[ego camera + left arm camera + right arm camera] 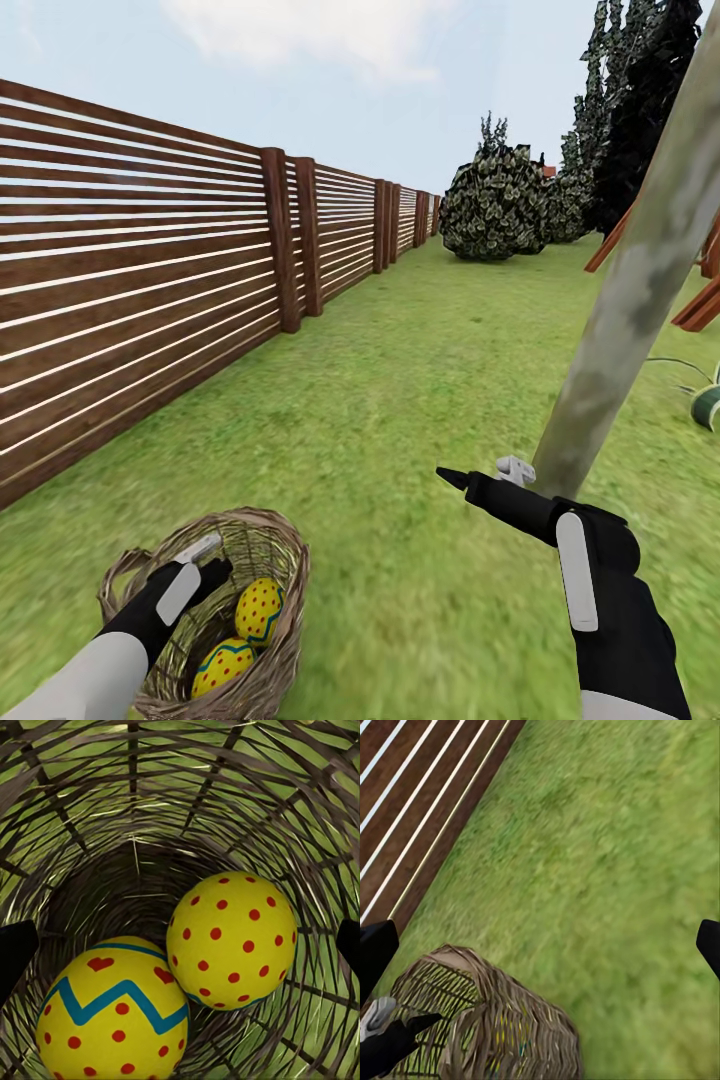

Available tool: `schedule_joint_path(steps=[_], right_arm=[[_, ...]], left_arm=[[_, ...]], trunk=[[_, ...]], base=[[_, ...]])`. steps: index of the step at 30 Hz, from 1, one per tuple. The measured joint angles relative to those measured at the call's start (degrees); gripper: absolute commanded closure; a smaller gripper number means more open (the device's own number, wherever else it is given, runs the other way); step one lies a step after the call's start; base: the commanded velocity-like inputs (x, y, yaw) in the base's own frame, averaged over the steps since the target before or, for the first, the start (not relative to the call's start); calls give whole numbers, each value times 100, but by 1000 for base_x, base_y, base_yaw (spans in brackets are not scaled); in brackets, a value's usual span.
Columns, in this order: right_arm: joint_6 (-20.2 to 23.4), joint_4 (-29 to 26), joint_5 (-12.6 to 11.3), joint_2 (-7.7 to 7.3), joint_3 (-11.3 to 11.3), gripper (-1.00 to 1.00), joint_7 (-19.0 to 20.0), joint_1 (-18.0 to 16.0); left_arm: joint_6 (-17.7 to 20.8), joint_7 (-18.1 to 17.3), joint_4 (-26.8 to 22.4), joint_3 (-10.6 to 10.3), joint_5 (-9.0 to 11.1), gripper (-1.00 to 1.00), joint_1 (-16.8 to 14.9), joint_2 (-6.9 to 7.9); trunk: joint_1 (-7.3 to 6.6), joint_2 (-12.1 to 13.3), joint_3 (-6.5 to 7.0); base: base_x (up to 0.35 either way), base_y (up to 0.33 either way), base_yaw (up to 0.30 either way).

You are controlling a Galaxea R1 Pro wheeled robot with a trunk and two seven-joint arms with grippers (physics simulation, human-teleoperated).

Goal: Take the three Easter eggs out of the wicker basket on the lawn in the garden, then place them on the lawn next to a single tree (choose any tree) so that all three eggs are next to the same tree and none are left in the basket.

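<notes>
Two glossy yellow Easter eggs (258,610), dotted red and banded with a teal zigzag, lie touching in the loosely woven, bowl-shaped wicker basket (270,550) on the short green lawn (400,400). The left gripper (200,560) reaches into the basket, fingers spread wide either side of the eggs, gripping nothing. The right gripper (485,475) hangs wide open and empty beside the tree (640,290), its smooth, mottled grey-green trunk, opposite a slatted wooden fence (130,280).

The lawn (400,380) is viewed forward and downward from the head, along the fence (150,270). The wicker basket (135,810) is viewed at close range from within its mouth, between the left pincer's fingers. From the raised right pincer, grass is overlooked; the basket is shared by all views.
</notes>
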Motion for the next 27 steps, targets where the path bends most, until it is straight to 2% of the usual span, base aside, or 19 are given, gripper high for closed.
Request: schedule_joint_path(steps=[5, 17, 24, 27], right_arm=[[0, 0, 0, 0, 0, -100, 0, 0], [-1, 0, 4, 0, -12, -100, 0, 1], [0, 0, 0, 0, -25, -100, 0, 0], [-1, 0, 4, 0, -28, -100, 0, 1]], left_arm=[[41, -6, 2, 4, 11, -100, -2, 4], [53, 38, 25, 5, 17, -100, -2, 6], [53, 90, 28, 2, 16, -100, -2, 5], [54, 96, 29, 2, 14, -100, -2, 5]], trunk=[[0, 0, 0], [31, -16, -265], [31, -16, -266], [39, -20, -332]], base=[[0, 0, 0], [0, 0, 0], [0, 0, 0], [0, 0, 0]])
